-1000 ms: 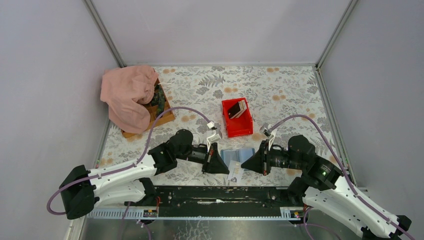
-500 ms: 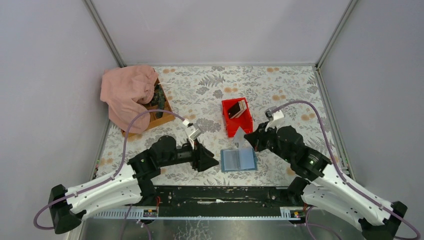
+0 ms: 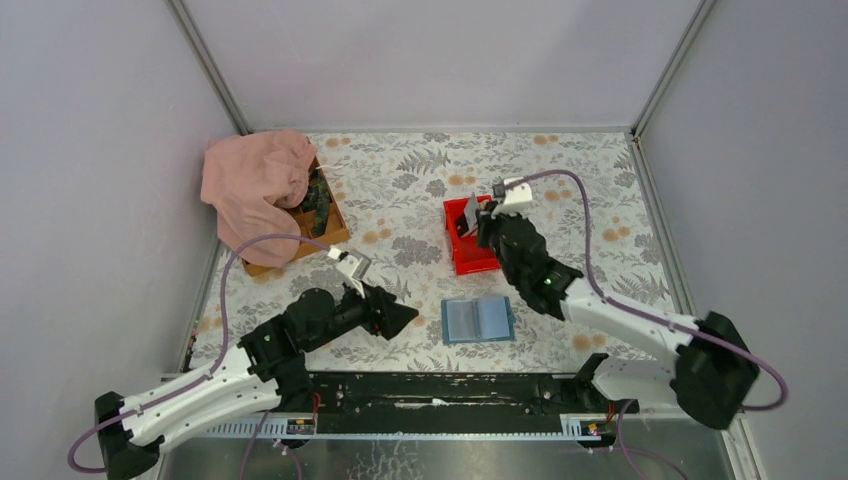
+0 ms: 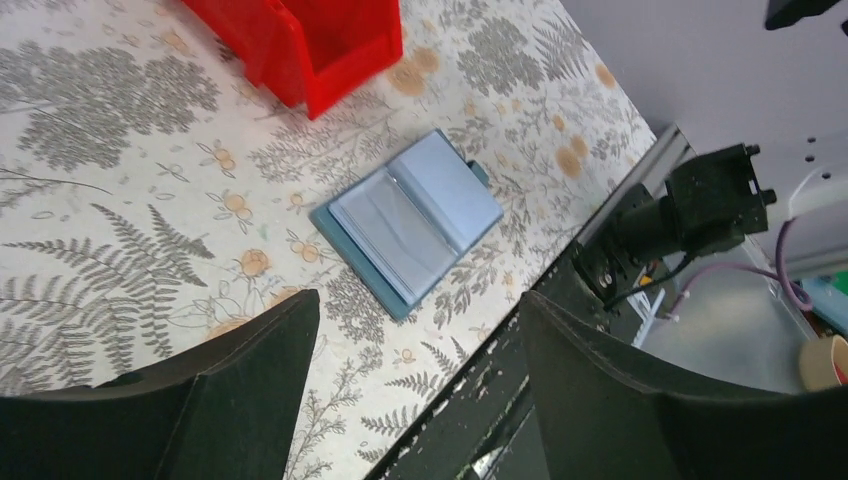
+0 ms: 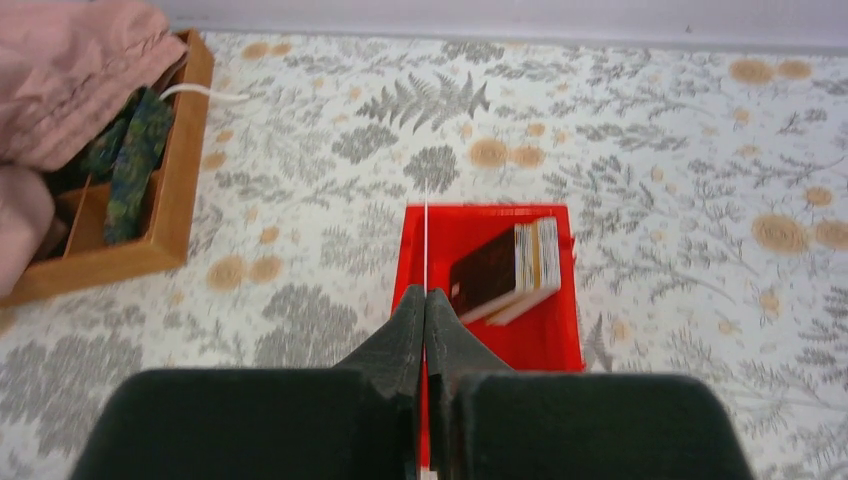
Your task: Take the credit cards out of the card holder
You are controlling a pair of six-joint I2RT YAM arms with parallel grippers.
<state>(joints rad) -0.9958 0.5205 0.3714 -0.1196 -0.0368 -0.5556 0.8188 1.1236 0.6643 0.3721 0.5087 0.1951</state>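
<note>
On the table [image 3: 570,190] from above, the open card holder [image 3: 478,319] lies with the left gripper [image 3: 400,318] at its 9 o'clock, the red bin [image 3: 478,262] at 12. Left wrist: jaws spread wide, empty. Right wrist: the right gripper [image 5: 426,300] clenches a white card [image 5: 426,235] (edge-on) over the binned credit cards [image 5: 505,272].

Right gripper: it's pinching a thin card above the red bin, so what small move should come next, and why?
The right gripper is shut on a thin card, seen edge-on, over the red bin, where other cards already lie. So it should probably open its jaws and let the card drop in.
</note>
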